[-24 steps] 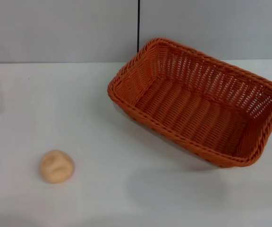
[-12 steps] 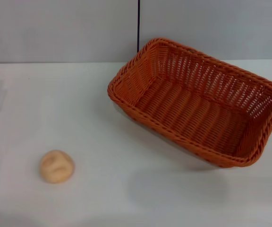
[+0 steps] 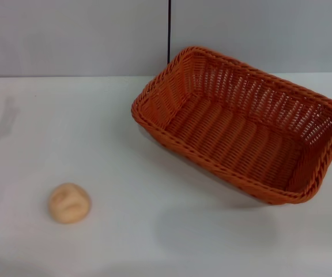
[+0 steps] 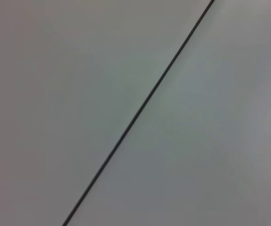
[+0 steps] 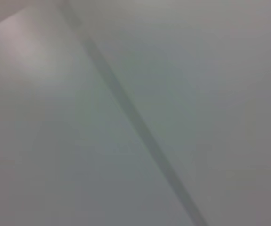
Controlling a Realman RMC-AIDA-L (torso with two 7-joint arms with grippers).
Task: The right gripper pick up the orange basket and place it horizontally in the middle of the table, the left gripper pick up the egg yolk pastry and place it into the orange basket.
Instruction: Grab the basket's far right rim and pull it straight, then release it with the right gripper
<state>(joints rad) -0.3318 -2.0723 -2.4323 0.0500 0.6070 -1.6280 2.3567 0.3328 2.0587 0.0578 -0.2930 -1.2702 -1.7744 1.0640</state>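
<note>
While the orange basket (image 3: 241,124) sits on the white table (image 3: 125,150), it rests at an angle, its long sides running diagonally rather than square to the table's far edge. It stands upright on its base, open side up, and its woven interior holds nothing visible. Its far corner, with the braided rim, lies close to the table's far edge, directly below a thin dark vertical seam (image 3: 169,29) in the grey wall panels (image 3: 68,34) behind. The basket's near long side faces the open middle of the table.

The egg yolk pastry (image 3: 70,202) lies on the table well apart from the basket, off toward the robot's left and nearer to the robot than the basket. It rests alone, creased top facing up, touching nothing but the tabletop.

Neither the left gripper nor the right gripper appears in the head view, and neither is near the basket or the pastry. The left wrist view shows only plain grey panel crossed by a thin dark seam line (image 4: 140,110); the right wrist view shows only a blurred grey surface with a faint darker band (image 5: 135,122). Jaw state for both grippers cannot be told, since no fingers show in any view.
</note>
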